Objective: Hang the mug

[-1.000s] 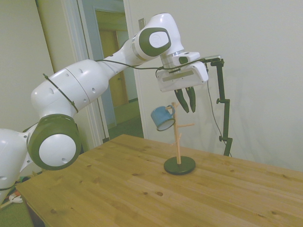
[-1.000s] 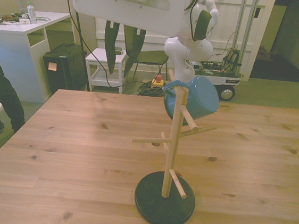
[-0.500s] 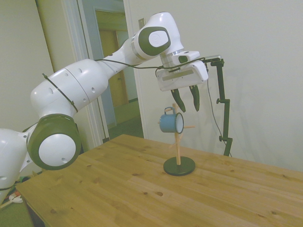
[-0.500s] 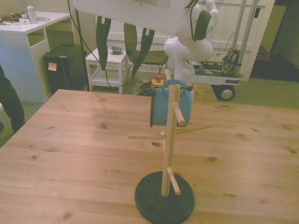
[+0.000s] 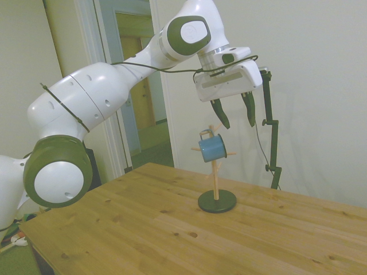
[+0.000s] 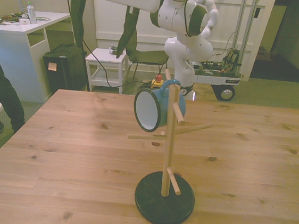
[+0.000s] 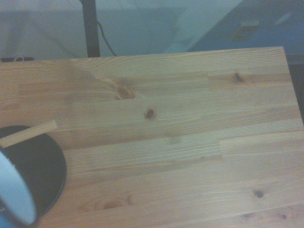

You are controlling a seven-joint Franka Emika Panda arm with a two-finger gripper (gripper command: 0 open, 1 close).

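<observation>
My pincer (image 5: 234, 114) hangs empty above the wooden peg stand (image 5: 215, 172), its two dark fingers (image 6: 128, 33) spread wide apart and touching nothing. The light-blue mug (image 6: 152, 108) hangs by its loop handle on an upper peg of the stand, tipped on its side so its white inside faces the front view's left. The stand's round dark base (image 6: 164, 198) sits on the wooden table (image 6: 250, 171), where a blurred edge of the mug (image 7: 14, 199) also shows from my wrist.
</observation>
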